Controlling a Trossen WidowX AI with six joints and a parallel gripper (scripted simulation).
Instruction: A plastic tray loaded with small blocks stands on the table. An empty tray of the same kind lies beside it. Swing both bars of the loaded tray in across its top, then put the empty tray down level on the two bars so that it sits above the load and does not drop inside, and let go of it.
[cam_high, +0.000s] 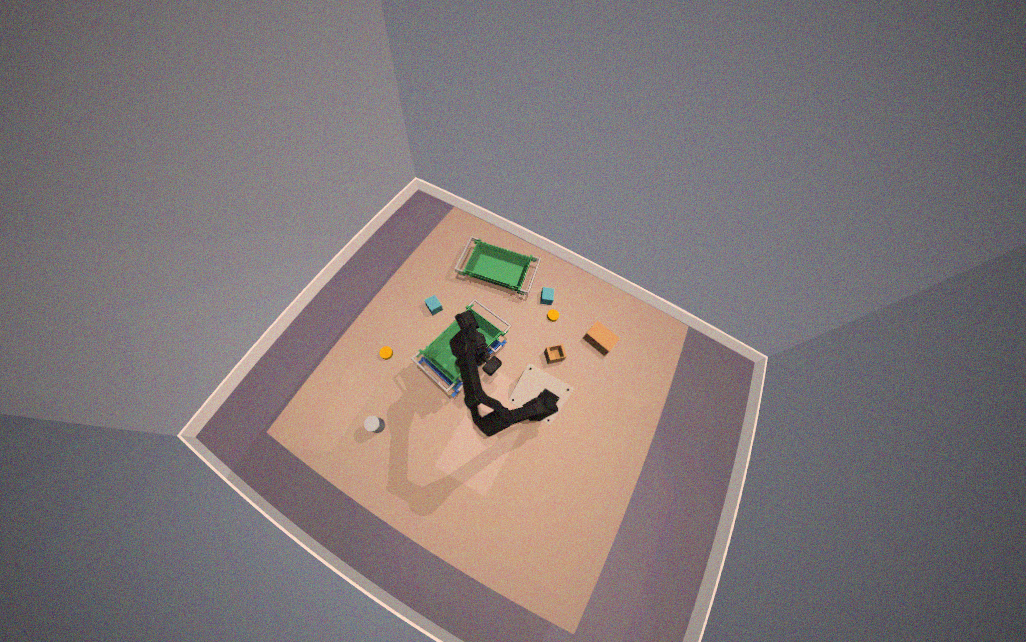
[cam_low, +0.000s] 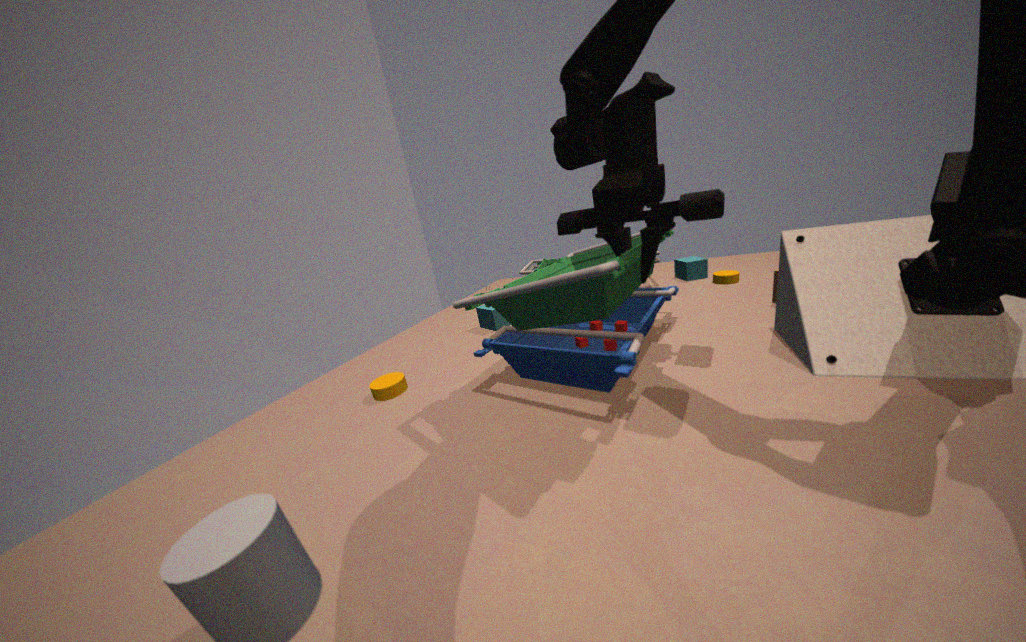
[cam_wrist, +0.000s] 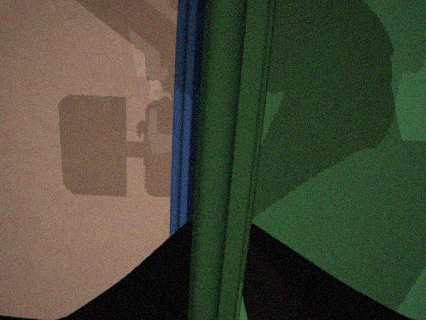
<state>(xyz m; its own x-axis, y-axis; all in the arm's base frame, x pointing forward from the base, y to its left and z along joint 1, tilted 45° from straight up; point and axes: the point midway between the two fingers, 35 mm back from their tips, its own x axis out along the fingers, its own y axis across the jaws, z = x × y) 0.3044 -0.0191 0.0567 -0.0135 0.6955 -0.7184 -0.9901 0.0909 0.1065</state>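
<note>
The loaded blue tray (cam_low: 563, 369) (cam_wrist: 183, 125) stands on the table with several red blocks (cam_low: 609, 345) inside. Its near bar (cam_low: 567, 331) and far bar (cam_low: 659, 290) lie across its top. My gripper (cam_low: 635, 261) (cam_wrist: 219, 236) is shut on a long side wall of the empty green tray (cam_high: 438, 350) (cam_low: 563, 300) (cam_wrist: 215, 150). The green tray hangs above the blue one, tilted, its held side high and its other long side low. Its low near corner is close to the near bar; I cannot tell if they touch. The far ends are partly hidden.
Another green tray (cam_high: 497, 266) is at the back. Teal blocks (cam_high: 433, 305) (cam_high: 547, 296) (cam_low: 690, 268) and yellow discs (cam_high: 385, 352) (cam_low: 388, 386) lie around. A grey cylinder (cam_high: 372, 423) (cam_low: 242, 567), orange block (cam_high: 601, 336), small brown box (cam_high: 554, 360) and pale wedge (cam_low: 855, 302) also stand there.
</note>
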